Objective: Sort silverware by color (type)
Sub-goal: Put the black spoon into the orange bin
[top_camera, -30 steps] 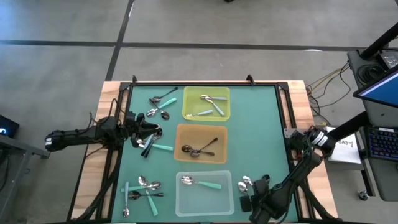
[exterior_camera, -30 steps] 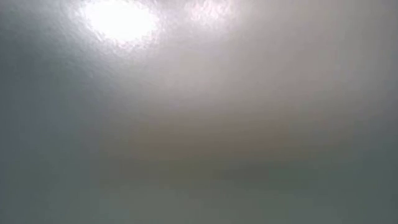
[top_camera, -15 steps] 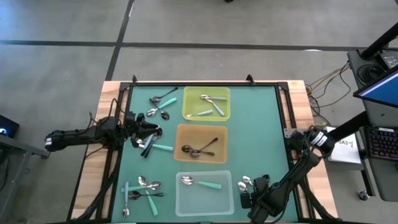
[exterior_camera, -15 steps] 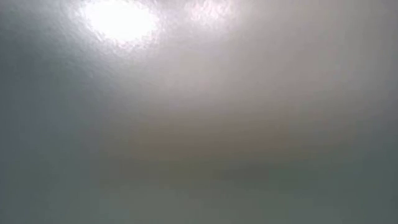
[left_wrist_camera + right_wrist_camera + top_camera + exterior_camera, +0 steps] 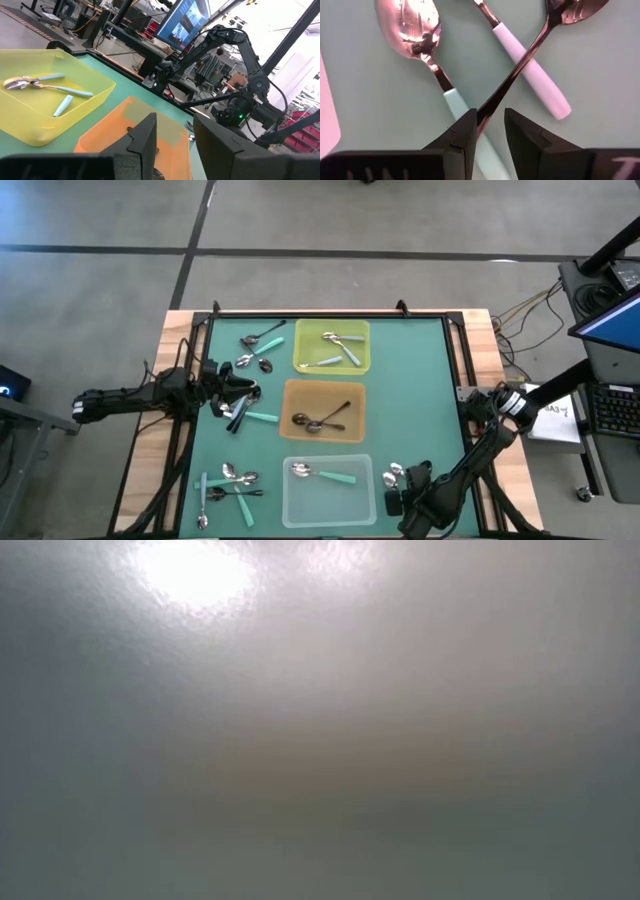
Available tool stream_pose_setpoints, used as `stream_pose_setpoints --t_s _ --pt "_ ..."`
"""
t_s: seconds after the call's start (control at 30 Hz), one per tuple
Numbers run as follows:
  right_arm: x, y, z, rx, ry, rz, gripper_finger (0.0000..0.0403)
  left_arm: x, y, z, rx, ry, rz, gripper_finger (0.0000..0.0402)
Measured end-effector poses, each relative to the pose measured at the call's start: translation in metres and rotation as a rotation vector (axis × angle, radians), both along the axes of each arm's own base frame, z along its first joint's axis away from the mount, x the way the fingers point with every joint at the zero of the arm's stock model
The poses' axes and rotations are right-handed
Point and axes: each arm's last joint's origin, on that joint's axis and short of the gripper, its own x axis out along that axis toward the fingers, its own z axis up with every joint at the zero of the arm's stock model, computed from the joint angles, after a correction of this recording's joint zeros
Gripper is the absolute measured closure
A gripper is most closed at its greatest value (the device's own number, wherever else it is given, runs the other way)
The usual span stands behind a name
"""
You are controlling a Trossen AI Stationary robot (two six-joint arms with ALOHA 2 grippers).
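Note:
In the right wrist view, three spoons lie crossed on the green mat: a dark spoon [image 5: 540, 40], a teal-handled spoon [image 5: 412, 22] and a pale-handled spoon [image 5: 530, 75]. My right gripper [image 5: 491, 119] points down at the mat's near right [image 5: 400, 490], open, its fingers on either side of the dark spoon's handle end. My left gripper [image 5: 175, 125] waits open and level at the mat's left [image 5: 240, 393], holding nothing. More spoons lie at the far left [image 5: 258, 348] and near left [image 5: 228, 480]. The low view shows only grey blur. My right gripper comes from above, pointing down, its fingers across the dark spoon's handle near its free end [image 5: 487, 111]. The handle lies close beside one finger [image 5: 465, 135], with a gap to the other. The spoon rests on the mat over the teal-handled spoon. Whether a finger touches it, I cannot tell.
Three square trays stand in a row down the mat's middle: yellow [image 5: 305, 362] at the far end, orange [image 5: 295, 395] in the middle, clear [image 5: 300, 505] nearest, each with spoons inside. A black frame [image 5: 330, 313] rims the mat. A monitor and cables sit beyond the right edge.

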Motion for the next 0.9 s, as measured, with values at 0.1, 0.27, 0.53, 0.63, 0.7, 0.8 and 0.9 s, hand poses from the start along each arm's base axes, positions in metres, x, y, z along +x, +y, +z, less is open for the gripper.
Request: stream_pose_setpoints --t_s 0.1,0.27,0.53,0.63,0.7,0.8,0.9 --pt "-0.002 -0.002 -0.004 -0.015 0.011 -0.004 0.0312 0.0 0.0 0.0 0.0 0.0 0.0 0.029" --pt "0.0 -0.008 -0.008 -0.031 0.018 -0.014 0.0312 0.0 0.0 0.0 0.0 0.0 0.001 0.029" --pt "-0.001 -0.017 -0.016 -0.085 0.008 -0.021 0.0312 0.0 0.0 0.0 0.0 0.0 0.0 0.029" --pt "-0.002 -0.018 -0.018 -0.091 0.014 -0.023 0.0312 0.0 0.0 0.0 0.0 0.0 0.0 0.029" --pt "-0.002 -0.018 -0.018 -0.09 0.013 -0.023 0.0312 0.0 0.0 0.0 0.0 0.0 0.001 0.029" --pt "-0.002 -0.018 -0.018 -0.085 0.009 0.006 0.0312 0.0 0.0 0.0 0.0 0.0 0.0 0.029" --pt "0.0 -0.016 -0.018 -0.064 -0.013 0.076 0.0312 0.0 0.0 0.0 0.0 0.0 0.0 0.029"
